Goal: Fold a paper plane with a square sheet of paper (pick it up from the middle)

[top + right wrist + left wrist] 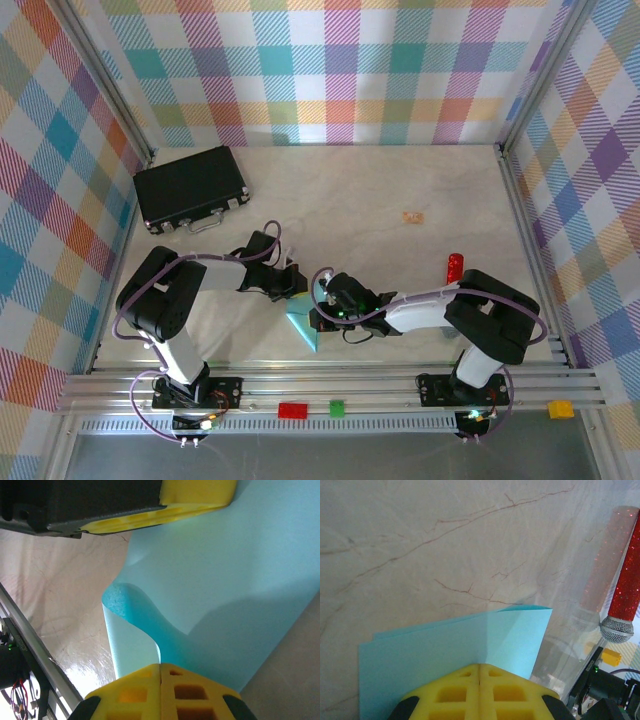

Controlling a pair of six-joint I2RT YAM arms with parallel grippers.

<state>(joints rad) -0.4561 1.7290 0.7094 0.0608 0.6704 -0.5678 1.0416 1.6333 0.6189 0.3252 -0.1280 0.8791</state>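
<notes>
Left tool (479,669), right tool (160,667), both tight on folded blue paper (445,645), above beige marbled tabletop (380,190), plaid walls (340,70) around.

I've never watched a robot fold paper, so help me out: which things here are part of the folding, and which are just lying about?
In the job: blue sheet of paper, partly folded; left end effector and right end effector, both shut on it.
Lying about: black case; tan scrap; red glittery stick; small coloured bricks.
</notes>
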